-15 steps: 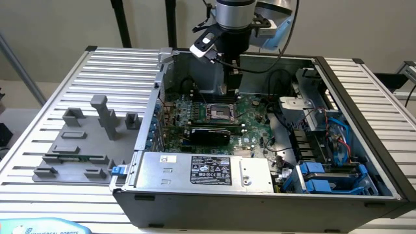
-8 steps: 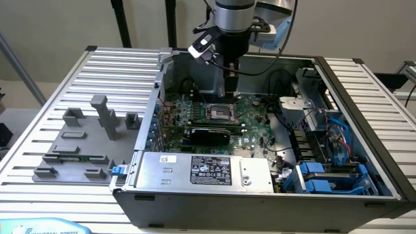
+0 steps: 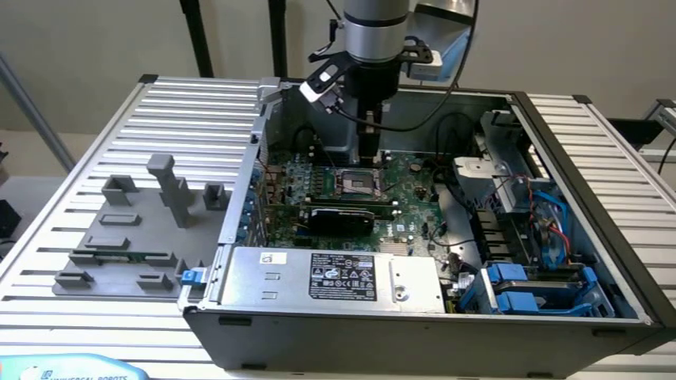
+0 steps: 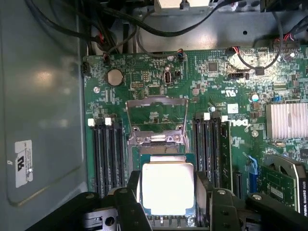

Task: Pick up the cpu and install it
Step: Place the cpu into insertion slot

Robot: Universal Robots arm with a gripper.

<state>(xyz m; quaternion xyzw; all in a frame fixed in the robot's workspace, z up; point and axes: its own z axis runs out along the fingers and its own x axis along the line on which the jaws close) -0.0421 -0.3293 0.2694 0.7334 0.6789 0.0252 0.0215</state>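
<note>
**Inspector:** Firstly, the cpu [image 4: 167, 188]: where does it lie?

**Assistant:** It lies flat, silvery top upward, between the two black fingers [image 4: 135, 192] of the tool [image 4: 168, 179]. One finger bears against each side edge, so the tool is closed on the cpu at a fairly wide spread.

**Inspector:** And against the board?

**Assistant:** It is over the socket [image 4: 161, 149] and covers most of it. I cannot tell whether it is seated or held just above. The load plate [image 4: 156, 115] stands raised just beyond. Memory slots [image 4: 108, 154] run along both sides of the socket.

**Inspector:** The wider scene?

**Assistant:** In the exterior view the arm [image 3: 375, 32] stands upright inside the open computer case [image 3: 423, 324], above the motherboard [image 3: 407, 214]. The case rests on the ribbed table [image 3: 116, 111]. Grey fixture blocks [image 3: 169, 190] sit at the exterior view's left, well apart from the tool.
</note>
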